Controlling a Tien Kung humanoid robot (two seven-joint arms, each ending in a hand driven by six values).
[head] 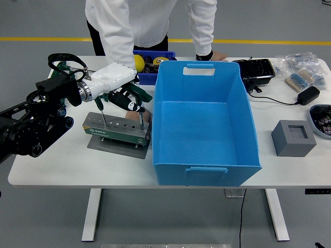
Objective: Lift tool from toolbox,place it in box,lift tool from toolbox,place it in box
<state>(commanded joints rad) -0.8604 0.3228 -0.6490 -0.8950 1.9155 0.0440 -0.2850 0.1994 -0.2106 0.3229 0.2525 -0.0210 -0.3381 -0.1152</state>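
- The green-handled tool (140, 98), gripped by the left hand (120, 89), sits above the toolbox (116, 129).
- The white tabletop (77, 168) stands on grey floor with a yellow line (46, 39).
- The blue box (204, 124) is at 3 o'clock of the toolbox; a person's hand (135, 115) is between them.

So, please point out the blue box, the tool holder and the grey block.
blue box (207, 132): head view, bare inner floor.
tool holder (114, 133): head view, green front face.
grey block (305, 147): head view, front right side wall.
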